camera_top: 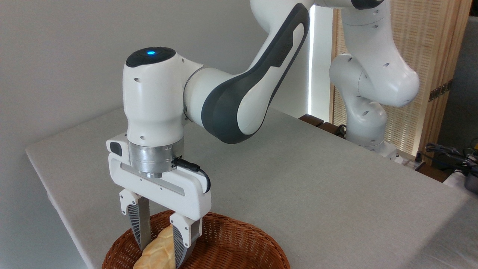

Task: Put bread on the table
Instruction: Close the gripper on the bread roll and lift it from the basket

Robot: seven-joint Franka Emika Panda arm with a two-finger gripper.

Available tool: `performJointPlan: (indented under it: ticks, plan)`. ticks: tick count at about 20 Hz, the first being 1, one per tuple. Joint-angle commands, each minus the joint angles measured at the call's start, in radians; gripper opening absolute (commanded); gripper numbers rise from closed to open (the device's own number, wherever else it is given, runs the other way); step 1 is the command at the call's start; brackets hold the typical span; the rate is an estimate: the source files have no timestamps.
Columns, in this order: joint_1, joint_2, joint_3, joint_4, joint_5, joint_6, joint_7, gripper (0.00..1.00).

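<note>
Gripper fingers astride bread

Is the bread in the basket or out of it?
In: the bread lies inside the basket, between the gripper's fingers.

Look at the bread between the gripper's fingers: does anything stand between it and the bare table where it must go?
Only the basket rim. The gripper straddles the bread inside it, so it must clear that wall. Beyond it, the table looks bare.
</note>
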Motion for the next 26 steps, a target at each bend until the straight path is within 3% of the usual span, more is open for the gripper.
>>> performJointPlan:
  ticks: [1, 8, 14, 17, 22, 26]
  plan:
    - [0.000, 0.010, -0.001, 0.014, -0.007, 0.016, 0.019, 0.26]
    - [0.000, -0.005, 0.004, 0.017, -0.005, 0.016, 0.022, 0.27]
    - [0.000, -0.117, 0.009, 0.014, -0.004, -0.004, 0.026, 0.27]
    - [-0.001, -0.177, 0.002, 0.012, -0.004, -0.110, 0.033, 0.29]
    - [-0.026, -0.292, -0.017, -0.075, -0.004, -0.351, 0.150, 0.32]
    - [-0.041, -0.334, -0.031, -0.172, -0.005, -0.431, 0.148, 0.41]
